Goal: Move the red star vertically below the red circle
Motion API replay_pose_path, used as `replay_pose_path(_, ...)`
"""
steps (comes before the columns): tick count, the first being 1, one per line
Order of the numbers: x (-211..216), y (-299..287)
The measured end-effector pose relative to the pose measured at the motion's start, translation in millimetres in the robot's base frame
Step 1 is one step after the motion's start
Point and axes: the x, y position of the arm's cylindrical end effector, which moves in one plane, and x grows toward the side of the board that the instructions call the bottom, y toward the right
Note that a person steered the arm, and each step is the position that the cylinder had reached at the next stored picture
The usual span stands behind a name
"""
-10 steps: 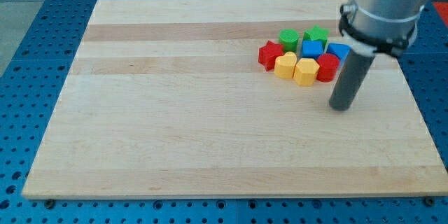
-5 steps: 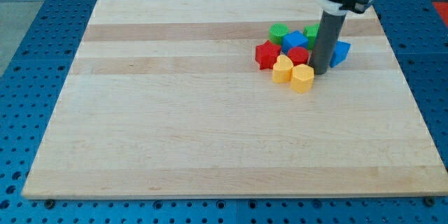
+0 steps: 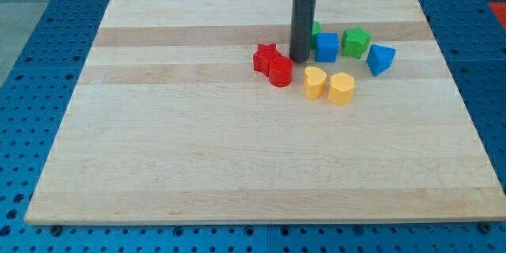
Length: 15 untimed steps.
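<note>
Red star [image 3: 266,56] — touching red circle [image 3: 280,72]

A pale wooden board [image 3: 237,158] lies on a blue pegboard table [image 3: 32,63] dotted with holes. Towards the view's upper right of the board sit a blue cube [image 3: 326,46], a green star [image 3: 356,42] just to its right, and a blue wedge-shaped block [image 3: 380,58] further right, with a small part of another green block [image 3: 315,28] showing just left of the cube. Below them, two yellow blocks stand side by side and nearly touching: a heart-like one [image 3: 315,82] on the left and a hexagon-like one [image 3: 341,88] on the right.
</note>
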Motion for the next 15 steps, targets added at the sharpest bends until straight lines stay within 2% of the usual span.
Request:
replay_pose_path(1,-10,-61)
replay_pose_path(2,-8,-89)
replay_pose_path(3,17,-100)
replay_pose_path(4,-20,-110)
replay_pose_path(5,6,-122)
replay_pose_path(6,62,-123)
replay_pose_path(7,74,-88)
replay_pose_path(9,42,-83)
replay_pose_path(11,44,-79)
replay_pose_path(13,109,-28)
replay_pose_path(15,106,-27)
